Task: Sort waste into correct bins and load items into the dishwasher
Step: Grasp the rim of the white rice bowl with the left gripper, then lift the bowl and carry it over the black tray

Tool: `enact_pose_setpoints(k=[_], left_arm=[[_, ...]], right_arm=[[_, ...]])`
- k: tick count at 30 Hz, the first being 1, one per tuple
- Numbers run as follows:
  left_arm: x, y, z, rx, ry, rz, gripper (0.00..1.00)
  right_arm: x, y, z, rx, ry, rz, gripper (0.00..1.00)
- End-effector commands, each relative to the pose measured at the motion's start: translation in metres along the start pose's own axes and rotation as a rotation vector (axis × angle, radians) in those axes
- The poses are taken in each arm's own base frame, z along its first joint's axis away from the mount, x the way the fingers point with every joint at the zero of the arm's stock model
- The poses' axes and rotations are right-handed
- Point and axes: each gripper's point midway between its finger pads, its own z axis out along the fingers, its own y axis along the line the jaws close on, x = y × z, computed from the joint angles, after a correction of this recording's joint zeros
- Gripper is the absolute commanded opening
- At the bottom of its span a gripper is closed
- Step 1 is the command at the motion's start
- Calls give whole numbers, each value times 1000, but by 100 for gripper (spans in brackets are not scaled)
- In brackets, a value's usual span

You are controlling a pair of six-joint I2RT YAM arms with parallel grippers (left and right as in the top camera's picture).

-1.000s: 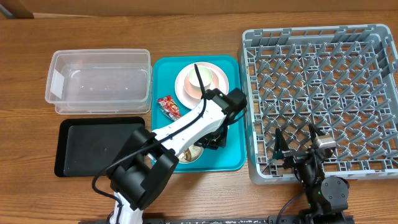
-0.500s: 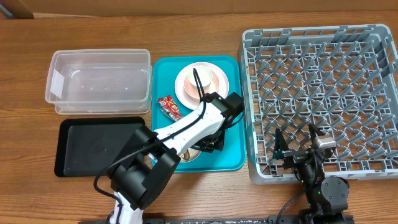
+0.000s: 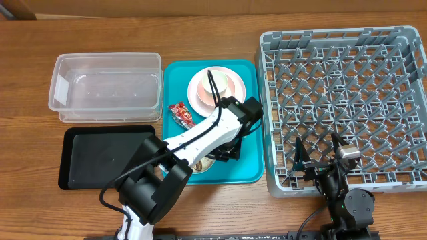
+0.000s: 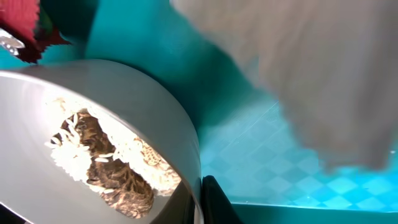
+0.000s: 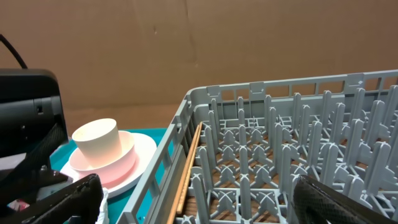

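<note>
Left gripper (image 4: 202,199) has clamped onto the 5-o'clock rim of the small round whitish bowl (image 4: 134,102) of rice scraps (image 4: 93,155), which should be light, stiff, slippery and spill-prone; right gripper (image 5: 199,200) spread wide.

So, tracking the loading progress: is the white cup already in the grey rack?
No, the cup stands on the pink plate on the teal tray.

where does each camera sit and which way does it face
overhead: above the table, facing straight down on tub, black tray, teal tray and rack; left arm and right arm show
left wrist: left end effector, close over the teal tray, facing a bowl of rice scraps; both fingertips show
right wrist: right end effector, low by the rack's edge, facing across it; both fingers show
shared: overhead and right wrist both see cup on plate
</note>
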Motion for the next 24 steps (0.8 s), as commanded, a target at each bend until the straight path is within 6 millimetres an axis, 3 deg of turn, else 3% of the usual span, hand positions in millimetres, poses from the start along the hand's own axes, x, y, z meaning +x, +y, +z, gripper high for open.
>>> enact_pose_setpoints(k=[1, 15, 24], left_arm=[[-7, 0, -4, -9, -22, -4, 8], [-2, 3, -9, -13, -4, -3, 4], [3, 18, -75, 96, -151, -20, 4]], right_arm=[[1, 0, 0, -3, -8, 1, 100], [1, 0, 0, -3, -8, 1, 100], [1, 0, 0, -3, -8, 1, 100]])
